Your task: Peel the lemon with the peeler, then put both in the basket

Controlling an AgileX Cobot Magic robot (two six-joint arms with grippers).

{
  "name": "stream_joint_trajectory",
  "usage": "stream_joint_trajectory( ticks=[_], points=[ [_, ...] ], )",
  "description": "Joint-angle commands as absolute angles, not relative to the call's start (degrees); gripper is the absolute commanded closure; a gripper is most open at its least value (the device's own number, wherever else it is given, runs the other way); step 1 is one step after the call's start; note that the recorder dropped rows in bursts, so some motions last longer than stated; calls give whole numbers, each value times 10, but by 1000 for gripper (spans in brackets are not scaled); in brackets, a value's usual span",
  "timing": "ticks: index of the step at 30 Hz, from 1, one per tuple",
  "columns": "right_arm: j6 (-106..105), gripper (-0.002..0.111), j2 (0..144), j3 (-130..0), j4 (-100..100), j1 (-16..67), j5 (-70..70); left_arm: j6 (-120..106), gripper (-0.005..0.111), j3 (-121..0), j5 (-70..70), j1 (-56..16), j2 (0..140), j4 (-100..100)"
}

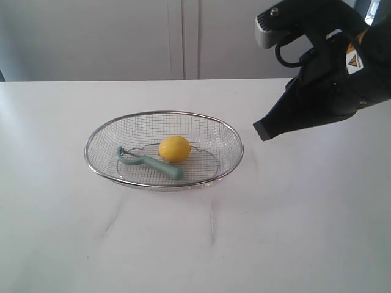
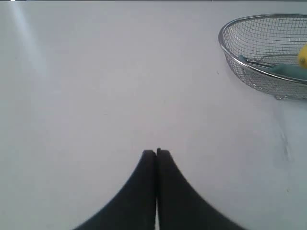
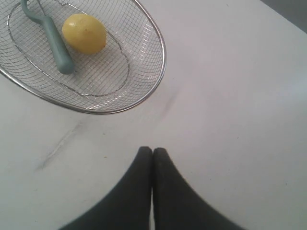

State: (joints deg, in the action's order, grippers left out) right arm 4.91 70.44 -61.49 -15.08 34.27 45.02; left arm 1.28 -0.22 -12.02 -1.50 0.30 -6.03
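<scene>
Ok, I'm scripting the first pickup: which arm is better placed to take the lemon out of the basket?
Probably right. The right hand hangs shut near the basket, with the lemon on its side of the peeler. The left hand is farther off, outside the exterior view.

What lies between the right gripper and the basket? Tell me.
Only bare white table separates the right gripper from the basket, per the right wrist view.
</scene>
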Motion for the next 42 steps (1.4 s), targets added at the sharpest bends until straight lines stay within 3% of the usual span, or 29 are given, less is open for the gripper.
stream_joint_trajectory(
  ticks=[1, 21, 27, 42],
  points=[
    [50, 108, 704, -612, -151, 343, 446, 11, 107, 0, -126, -14, 0, -59],
    [50, 108, 704, -612, -151, 343, 446, 11, 107, 0, -121, -15, 0, -59],
    [50, 108, 704, -612, -151, 343, 446, 11, 107, 0, -121, -53, 0, -59],
    [50, 108, 704, -612, -151, 343, 446, 11, 107, 0, -121, -35, 0, -55]
  ],
)
